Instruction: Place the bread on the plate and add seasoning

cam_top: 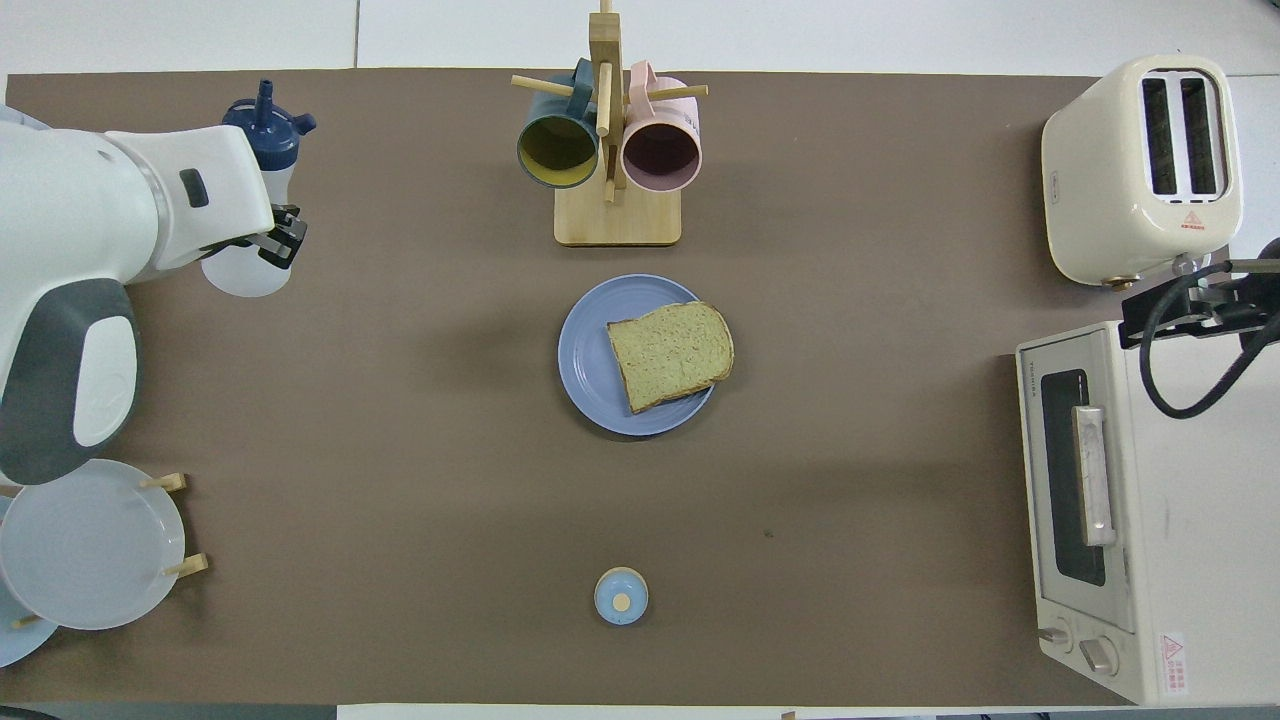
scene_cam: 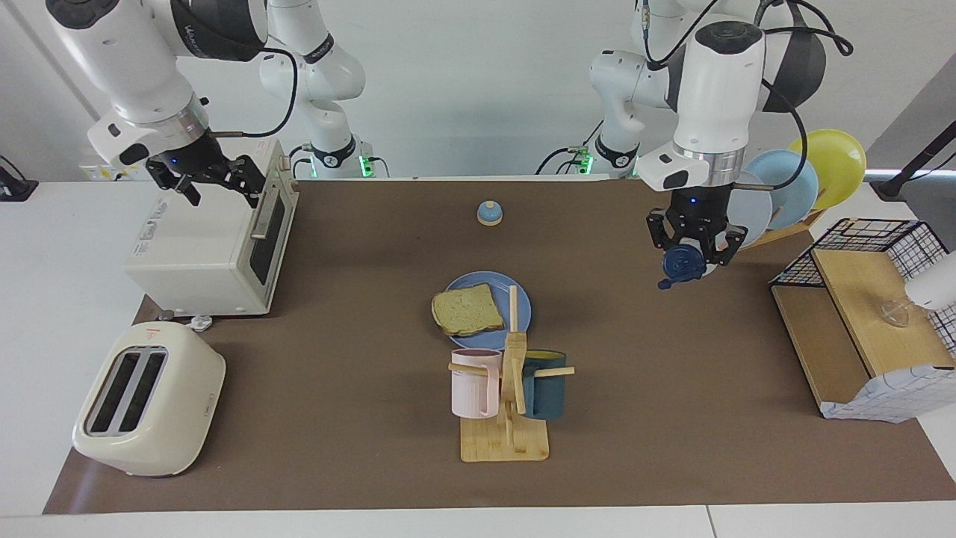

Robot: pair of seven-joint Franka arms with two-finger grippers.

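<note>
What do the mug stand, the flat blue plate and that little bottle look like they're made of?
Mug stand: pale wood, perhaps bamboo, with a matte, grainy look.
Plate: smooth matte blue, faint rings near the rim; plastic or glazed ceramic, hard to say.
Bottle: cloudy see-through body with a dark blue cap, so likely soft plastic.
</note>
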